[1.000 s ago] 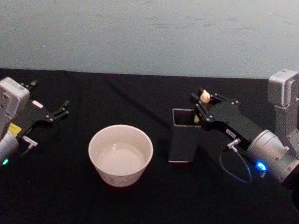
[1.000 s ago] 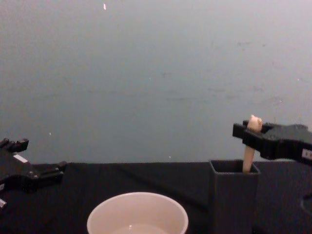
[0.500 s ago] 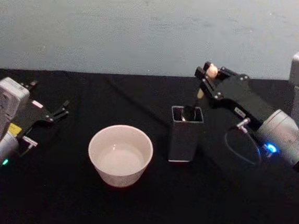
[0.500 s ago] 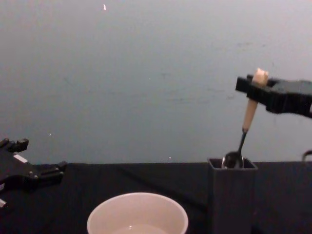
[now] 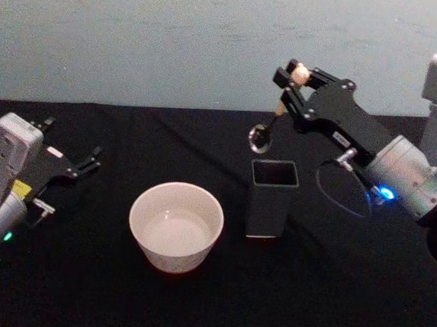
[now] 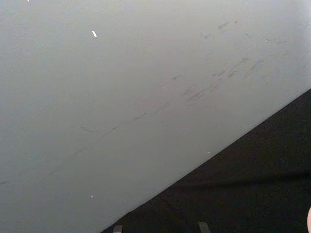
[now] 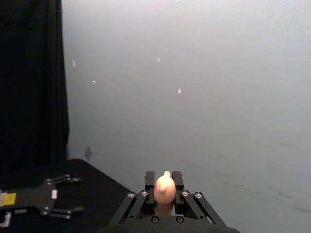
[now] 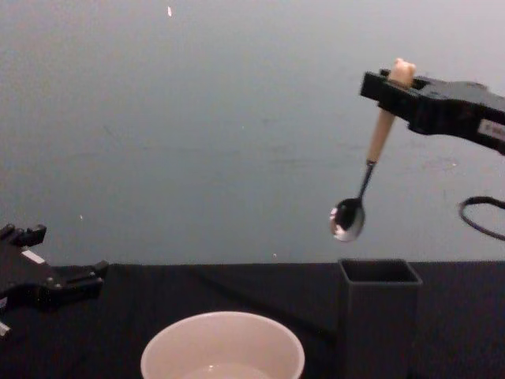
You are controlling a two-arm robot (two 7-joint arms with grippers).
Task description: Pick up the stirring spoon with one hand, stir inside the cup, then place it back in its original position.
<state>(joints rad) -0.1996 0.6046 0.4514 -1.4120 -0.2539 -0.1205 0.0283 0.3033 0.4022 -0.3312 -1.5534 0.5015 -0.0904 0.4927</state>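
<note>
As the right gripper (image 8: 384, 85) holds it, the stirring spoon (image 8: 379, 138) gleams.

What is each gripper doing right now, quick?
Left gripper: open, empty, parked on the left.
Right gripper: shut on the stirring spoon, held up above the holder.

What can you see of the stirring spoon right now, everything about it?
The stirring spoon has a cream-beige handle topped by a small animal-head knob, a thin metal stem and a small shiny bowl. It hangs bowl-down and slightly tilted in the air just above the dark grey holder, clear of its rim. Only the right gripper touches it, fingers shut on the handle under the knob.
</note>
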